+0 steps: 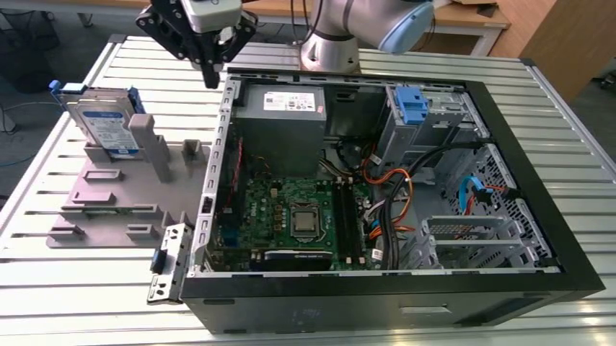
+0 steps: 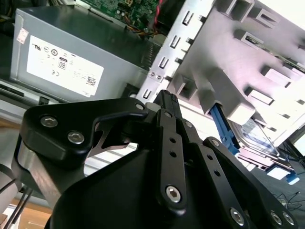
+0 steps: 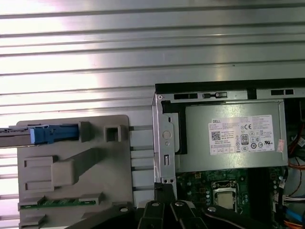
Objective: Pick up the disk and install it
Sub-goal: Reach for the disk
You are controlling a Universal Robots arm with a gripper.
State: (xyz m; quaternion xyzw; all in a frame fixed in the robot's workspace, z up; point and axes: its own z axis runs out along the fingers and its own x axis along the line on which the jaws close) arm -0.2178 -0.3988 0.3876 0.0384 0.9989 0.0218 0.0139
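Exterior view: the silver rectangular metal disk in its blue plastic caddy stands upright on the grey plastic fixture, untouched. The black gripper, clenched on nothing, hovers at its two o'clock. Pickup and installation remain.

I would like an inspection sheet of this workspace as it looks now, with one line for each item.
Surface: slatted metal table, carrying an open computer case and a grey fixture.
Job's things: disk stands on edge in the fixture, not yet picked up.
Clutter: metal bracket at a case corner, on the exterior view's left; blue bracket in the drive bay.
Grippers: gripper shut, empty, near the case corner by the power supply, apart from the disk.
Cables: orange, black and blue cables inside the case.
Surroundings: wooden furniture behind the table.
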